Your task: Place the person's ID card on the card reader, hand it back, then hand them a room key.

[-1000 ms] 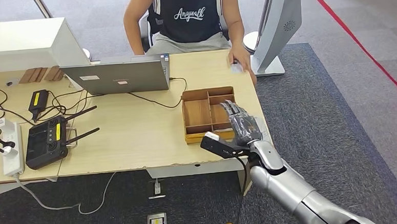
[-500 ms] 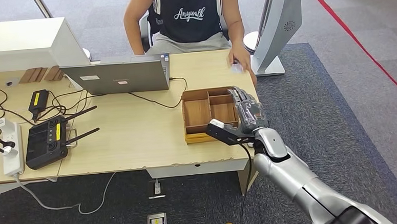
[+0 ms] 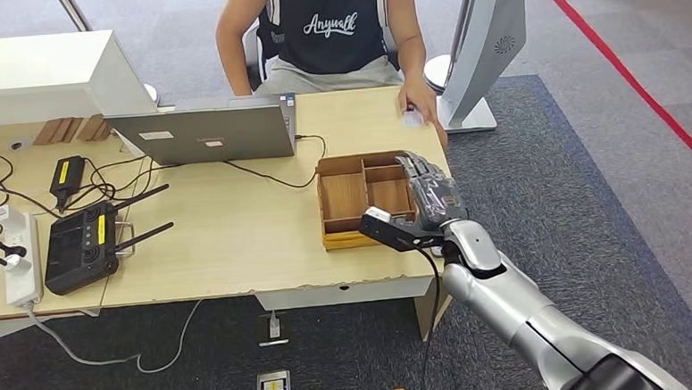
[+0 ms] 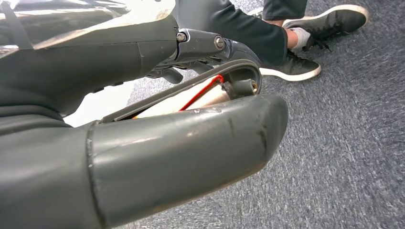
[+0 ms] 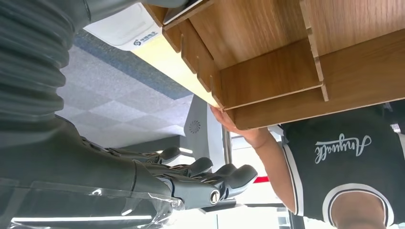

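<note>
Wooden divided tray (image 3: 346, 199) on table; right hand (image 3: 428, 201) fingers outstretched above.

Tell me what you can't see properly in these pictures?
- Wooden tray: the right hand covers its right side in the head view.
- Small white thing under the person's hand: too small to tell.
- Left hand: so close in the left wrist view that it blocks what lies beyond.

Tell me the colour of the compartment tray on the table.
Brown wood; the compartment tray shows best in the head view.
</note>
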